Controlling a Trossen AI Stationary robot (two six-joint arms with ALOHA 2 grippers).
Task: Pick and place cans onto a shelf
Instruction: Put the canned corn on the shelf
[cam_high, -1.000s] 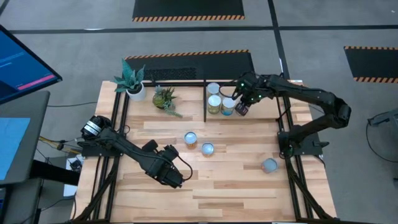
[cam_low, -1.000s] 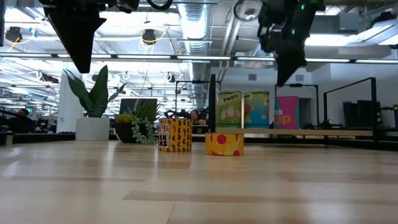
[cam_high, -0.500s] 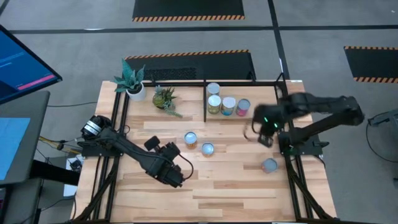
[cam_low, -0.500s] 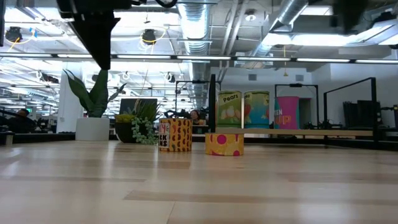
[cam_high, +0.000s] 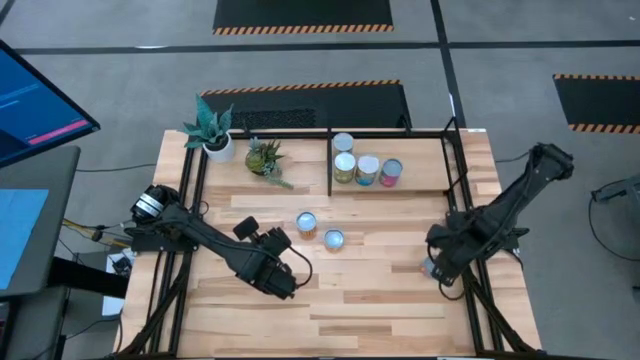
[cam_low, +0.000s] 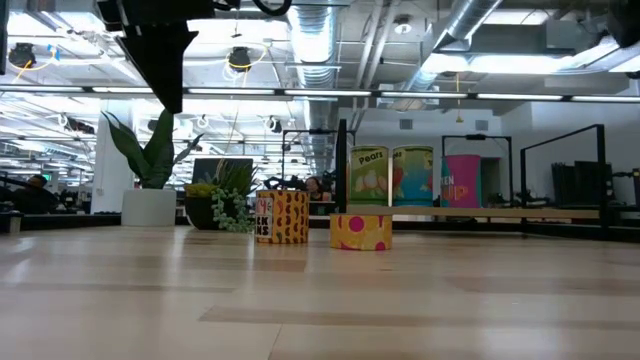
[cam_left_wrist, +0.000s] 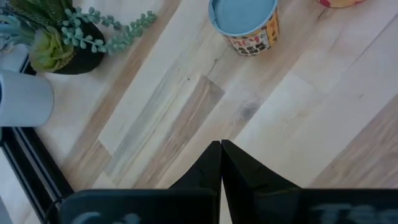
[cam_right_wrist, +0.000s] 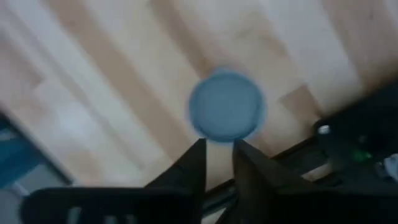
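Swinging away from the shelf (cam_high: 395, 135), your right gripper (cam_high: 437, 262) has left the pink-red can (cam_high: 391, 172) standing with three others and now sits over the loose can (cam_high: 430, 267) near the table's right edge. Level with the table, three shelved cans (cam_low: 412, 176) show behind two short ones (cam_low: 361, 231). Your left gripper (cam_left_wrist: 221, 149) waits pinched shut, holding nothing. At the right wrist, the fingers (cam_right_wrist: 193, 167) stand slightly parted, empty, the loose can's blue-grey top just beyond them.
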